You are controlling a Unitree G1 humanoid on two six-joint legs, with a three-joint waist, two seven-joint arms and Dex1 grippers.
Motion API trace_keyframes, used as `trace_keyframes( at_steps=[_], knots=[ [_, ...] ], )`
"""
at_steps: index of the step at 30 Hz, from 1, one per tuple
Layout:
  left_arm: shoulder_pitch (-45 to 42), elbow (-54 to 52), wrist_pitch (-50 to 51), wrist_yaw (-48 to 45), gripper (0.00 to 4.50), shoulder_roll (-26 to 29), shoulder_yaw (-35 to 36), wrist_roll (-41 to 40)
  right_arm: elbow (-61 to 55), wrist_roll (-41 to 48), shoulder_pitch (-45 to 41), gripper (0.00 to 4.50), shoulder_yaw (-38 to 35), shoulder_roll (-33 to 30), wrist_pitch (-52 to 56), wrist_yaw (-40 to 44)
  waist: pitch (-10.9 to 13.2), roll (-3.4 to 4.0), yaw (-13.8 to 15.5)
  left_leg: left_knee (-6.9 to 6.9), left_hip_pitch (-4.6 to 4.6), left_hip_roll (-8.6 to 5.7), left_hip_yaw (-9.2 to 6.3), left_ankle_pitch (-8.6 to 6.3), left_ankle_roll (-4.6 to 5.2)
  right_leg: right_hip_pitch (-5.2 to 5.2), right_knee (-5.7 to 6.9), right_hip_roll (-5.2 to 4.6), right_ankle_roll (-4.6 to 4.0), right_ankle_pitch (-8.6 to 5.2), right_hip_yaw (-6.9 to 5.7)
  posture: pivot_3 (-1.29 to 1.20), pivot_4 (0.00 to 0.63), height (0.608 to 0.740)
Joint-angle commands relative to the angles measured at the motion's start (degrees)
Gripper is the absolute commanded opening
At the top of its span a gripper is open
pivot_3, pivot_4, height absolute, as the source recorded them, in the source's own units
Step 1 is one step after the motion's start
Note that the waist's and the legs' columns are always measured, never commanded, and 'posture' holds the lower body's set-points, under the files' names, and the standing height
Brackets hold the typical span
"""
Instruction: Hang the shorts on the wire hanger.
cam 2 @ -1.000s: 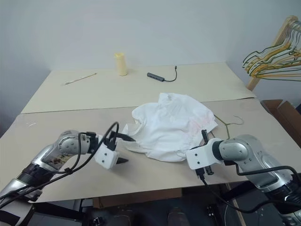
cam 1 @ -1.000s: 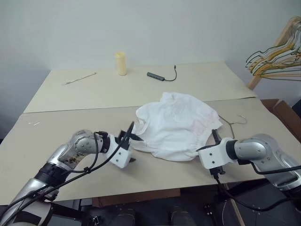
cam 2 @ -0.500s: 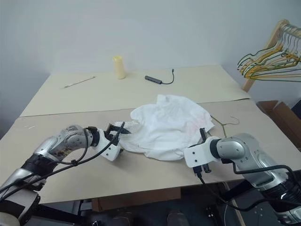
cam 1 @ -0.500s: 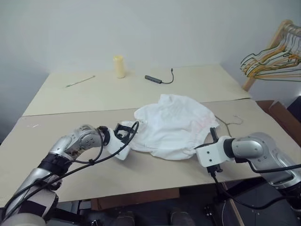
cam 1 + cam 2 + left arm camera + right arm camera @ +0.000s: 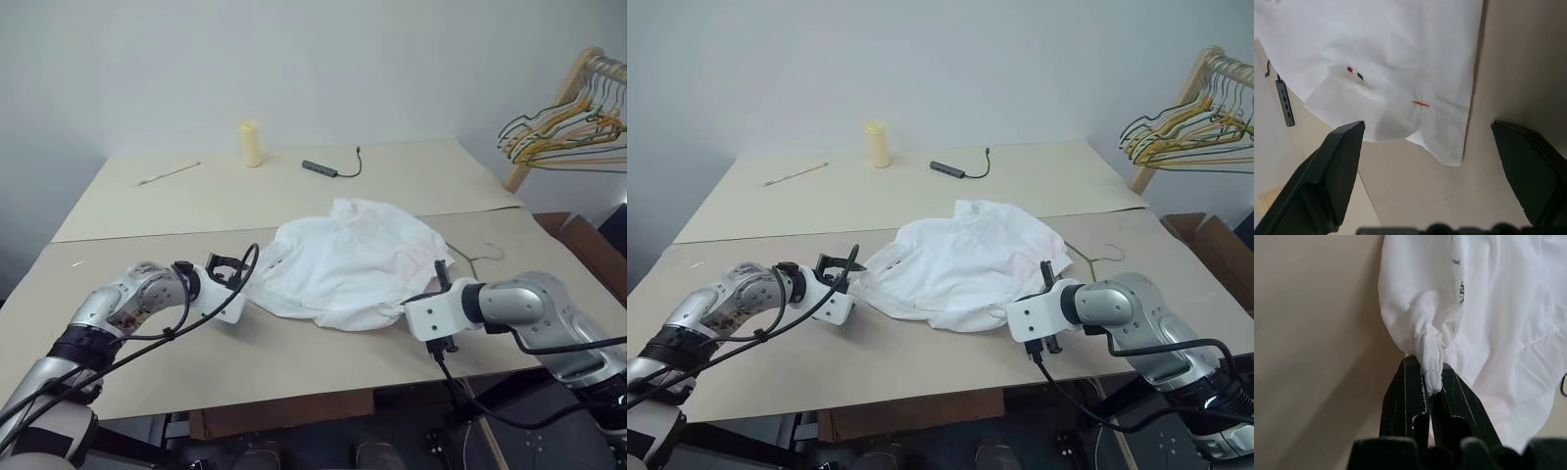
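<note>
Nearest me, right gripper [image 5: 1426,382] is clamped on a bunched fold at the edge of the shorts [image 5: 348,264], right at the cloth's near right corner. Left gripper [image 5: 230,269] sits just off the shorts' left edge, fingers [image 5: 1327,181] spread wide with nothing between them; from its wrist view I see the hem corner lying flat on the table [image 5: 294,362] just ahead of them, with a short red stitch and two tiny marks.

Shorts lie crumpled in a heap mid-table, faint pink tinge on the right side. Wire hanger [image 5: 480,257] is mostly buried under the shorts; I only see its hook and a bit of wire poking out at the right.

Further back: a grey USB hub [image 5: 321,168] with cable, a pale yellow cup [image 5: 252,144], a thin stick [image 5: 168,174]. Far right, a bunch of coloured hangers [image 5: 558,132] on a wooden rack [image 5: 563,93].
</note>
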Motion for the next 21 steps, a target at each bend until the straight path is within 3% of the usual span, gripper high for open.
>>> trace_keyframes(
  at_steps=[1, 5, 13, 14, 21],
  knots=[
    [-0.3, 1.8, 1.1, 1.9, 4.09, -1.6, -0.2, 1.0, -0.5, 0.0, -1.9, 0.00, -1.5, 0.1, -0.3, 0.1, 0.0, 0.03, 0.1, 0.04, 0.00, 0.00, 0.00, 0.00, 0.00, 0.01, 0.02, 0.00, 0.00, 0.00, 0.00, -0.04, 0.000, 0.740],
    [-0.9, 3.6, 0.2, 3.8, 2.96, -3.3, -1.2, 2.6, -0.9, 0.2, -2.1, 0.00, -1.6, 0.1, 0.0, 0.4, 0.0, 0.04, 0.6, 0.28, -0.02, -0.03, -0.04, 0.00, 0.00, 0.07, 0.11, 0.01, 0.01, 0.00, -0.02, -0.05, 0.000, 0.740],
    [-3.2, 7.5, -2.0, 5.8, 0.19, -3.5, -2.0, 5.0, -2.2, 0.4, -1.5, 0.00, -2.1, 0.1, 1.3, 0.3, 0.0, 0.03, 0.8, 0.38, -0.05, -0.03, -0.04, 0.00, 0.00, 0.07, 0.13, 0.02, 0.02, 0.02, -0.02, -0.07, 0.000, 0.740],
    [-3.7, 8.3, -2.2, 6.3, 0.01, -3.4, -2.0, 5.3, -2.4, 0.5, -1.4, 0.00, -2.2, 0.1, 1.4, 0.3, 0.0, 0.03, 0.8, 0.38, -0.08, -0.03, -0.04, 0.00, 0.00, 0.05, 0.12, 0.02, 0.01, 0.02, -0.02, -0.07, 0.000, 0.740],
    [-3.7, 8.4, -1.5, 4.3, 0.01, -0.3, 0.9, 1.4, -1.0, -1.4, -1.3, 0.00, -3.1, -0.2, 1.4, -2.3, 0.0, 0.03, -0.1, 0.36, -0.15, -0.03, -0.04, -0.01, 0.01, -0.02, 0.11, 0.01, 0.03, 0.01, -0.02, -0.09, 0.000, 0.740]
  ],
)
